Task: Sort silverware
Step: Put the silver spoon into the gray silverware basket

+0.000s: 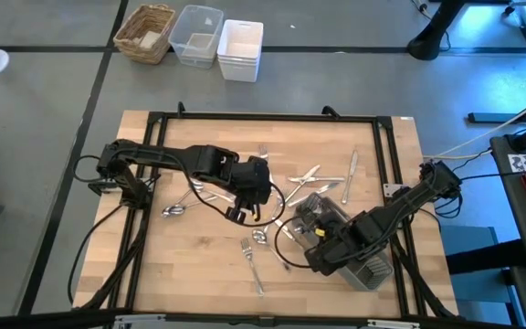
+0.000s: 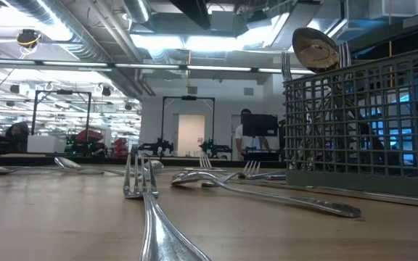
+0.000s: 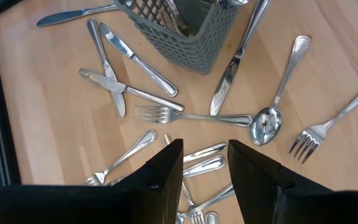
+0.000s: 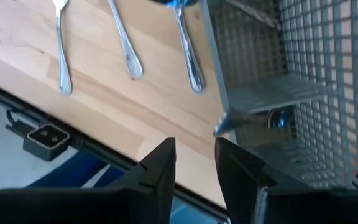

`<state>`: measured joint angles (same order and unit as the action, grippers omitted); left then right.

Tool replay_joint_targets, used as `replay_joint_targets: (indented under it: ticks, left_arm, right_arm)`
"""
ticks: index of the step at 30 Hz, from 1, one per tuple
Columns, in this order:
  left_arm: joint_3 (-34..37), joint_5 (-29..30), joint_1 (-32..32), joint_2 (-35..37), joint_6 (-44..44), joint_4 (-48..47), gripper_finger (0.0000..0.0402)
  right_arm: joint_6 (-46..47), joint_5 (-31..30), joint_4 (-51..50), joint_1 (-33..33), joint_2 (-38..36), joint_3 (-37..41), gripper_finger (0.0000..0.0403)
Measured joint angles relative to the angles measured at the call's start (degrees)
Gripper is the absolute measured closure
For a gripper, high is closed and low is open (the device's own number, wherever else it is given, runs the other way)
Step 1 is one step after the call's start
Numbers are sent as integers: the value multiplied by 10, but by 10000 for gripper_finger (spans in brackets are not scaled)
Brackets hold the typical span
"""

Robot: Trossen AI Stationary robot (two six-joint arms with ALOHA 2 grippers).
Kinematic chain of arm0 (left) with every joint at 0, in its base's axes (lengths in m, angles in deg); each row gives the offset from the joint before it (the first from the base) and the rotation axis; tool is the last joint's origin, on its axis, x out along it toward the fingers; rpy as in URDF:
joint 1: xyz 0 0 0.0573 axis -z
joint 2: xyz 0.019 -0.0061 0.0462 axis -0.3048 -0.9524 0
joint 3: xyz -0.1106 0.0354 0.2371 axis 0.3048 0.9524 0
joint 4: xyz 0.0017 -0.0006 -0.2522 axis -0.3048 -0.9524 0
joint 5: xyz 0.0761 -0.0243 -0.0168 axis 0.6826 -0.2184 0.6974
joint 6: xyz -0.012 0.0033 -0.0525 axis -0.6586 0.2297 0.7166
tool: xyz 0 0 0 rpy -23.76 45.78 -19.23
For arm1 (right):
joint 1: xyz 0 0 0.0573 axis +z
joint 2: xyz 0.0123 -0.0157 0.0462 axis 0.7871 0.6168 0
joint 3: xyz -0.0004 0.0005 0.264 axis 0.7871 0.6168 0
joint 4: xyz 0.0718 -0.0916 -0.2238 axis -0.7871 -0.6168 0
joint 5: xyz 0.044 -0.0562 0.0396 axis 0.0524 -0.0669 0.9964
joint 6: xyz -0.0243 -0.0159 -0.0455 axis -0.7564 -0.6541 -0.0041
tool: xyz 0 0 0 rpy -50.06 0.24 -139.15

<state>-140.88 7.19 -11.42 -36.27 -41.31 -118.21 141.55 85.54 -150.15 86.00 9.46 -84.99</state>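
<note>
We see most of the silverware (image 1: 313, 174) scattered loose on the wooden table (image 1: 199, 265), a few pieces already upright in the grey caddy (image 1: 359, 265), so sorting looks barely begun. Our left gripper (image 3: 204, 171) hovers over the pile, fingers apart, holding nothing. Our right gripper (image 4: 194, 165) sits beside the caddy, likewise parted and empty.

Caddy (image 1: 354, 247) stood on table (image 1: 199, 265) at right-centre, some silverware (image 2: 318, 51) upright inside it, loose silverware (image 1: 313, 174) lay scattered on table behind and left of caddy, three bins (image 1: 194, 35) sat on floor beyond table
</note>
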Motion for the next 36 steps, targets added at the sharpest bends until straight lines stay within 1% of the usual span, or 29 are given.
replay_joint_targets:
  ticks: [6, 10, 21, 28, 36]
  left_arm:
    - [0, 0, 0, 0, 0, 0, 283]
    - [0, 0, 0, 0, 2, 0, 283]
    - [0, 0, 0, -1, 6, -1, 283]
    - [0, 0, 0, -1, 5, -2, 283]
    - [0, 0, 0, -1, 6, 0, 283]
  right_arm:
    - [11, -2, -8, 0, 4, 0, 288]
    - [-5, -3, -8, 0, 11, 0, 288]
    - [-3, -2, -14, 0, 20, 0, 288]
    - [-1, 18, -36, 0, 42, 0, 288]
    - [-1, -2, -45, 0, 49, 0, 290]
